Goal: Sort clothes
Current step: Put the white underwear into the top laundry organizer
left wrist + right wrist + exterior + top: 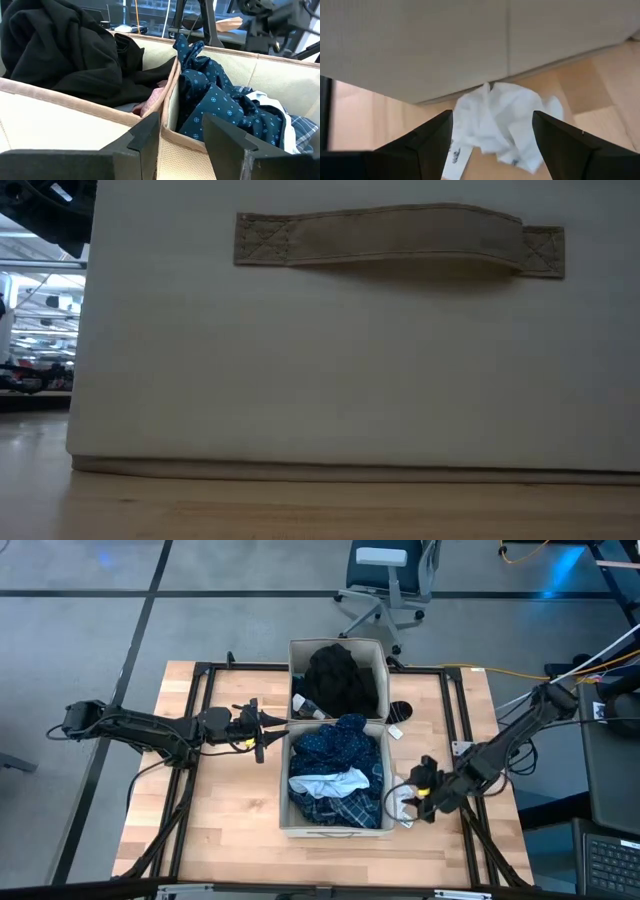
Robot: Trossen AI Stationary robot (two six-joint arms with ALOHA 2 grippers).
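Nearly finished, judging by the wooden surface (230, 830): almost bare of clothing. Two beige square fabric bins sitting touching at the middle. Far bin (298, 652) filled with a bulky black garment (340, 680), with a sliver of pink fabric (152, 100) showing at the dividing wall in the left wrist view. Near bin (284, 790) heaped with a navy dotted garment (345, 745), a strip of white top (325, 783) and a blue-white plaid shirt (340, 810).

Left to do, seemingly: one small crumpled white cloth piece (505, 122) lying on the surface just beside the near bin's outer wall, on the right arm's side. Right gripper (412, 802) low over it, fingers spread wide to either side, nothing grasped yet. Also a small dark item (402, 712) on the surface beside the far bin, too small to identify.

Left gripper (262, 730) hovering at the seam between the two bins, fingers parted and empty.
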